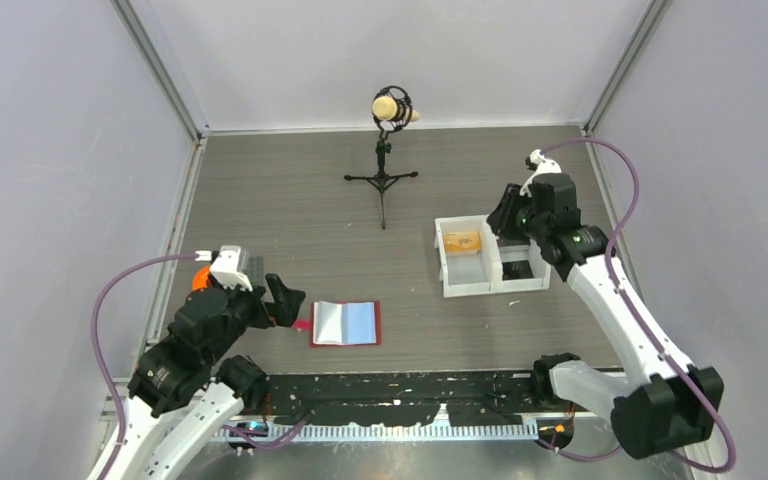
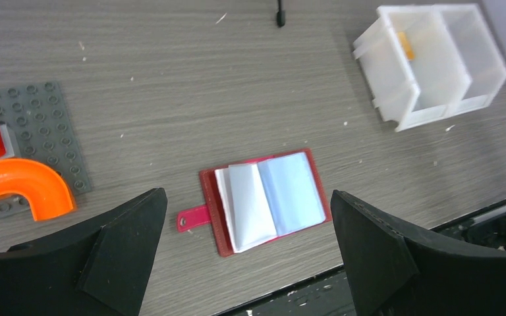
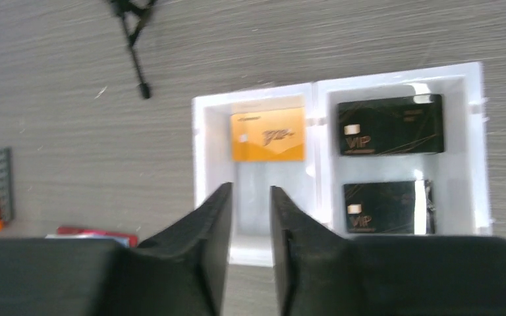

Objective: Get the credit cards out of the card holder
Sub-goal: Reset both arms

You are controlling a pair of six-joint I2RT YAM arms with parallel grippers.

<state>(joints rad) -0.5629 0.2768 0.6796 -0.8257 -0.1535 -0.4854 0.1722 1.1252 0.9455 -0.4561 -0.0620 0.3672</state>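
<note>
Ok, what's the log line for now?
card holder open on table; left end effector open beside it; right end effector open over tray; tray holds three cards

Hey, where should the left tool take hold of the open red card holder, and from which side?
Best bet is the small red strap tab poking out of the card holder's outer edge, approached from the left arm's side. The holder lies flat and open, so its covers give little to pinch, while the tab juts toward the open left tool.
</note>
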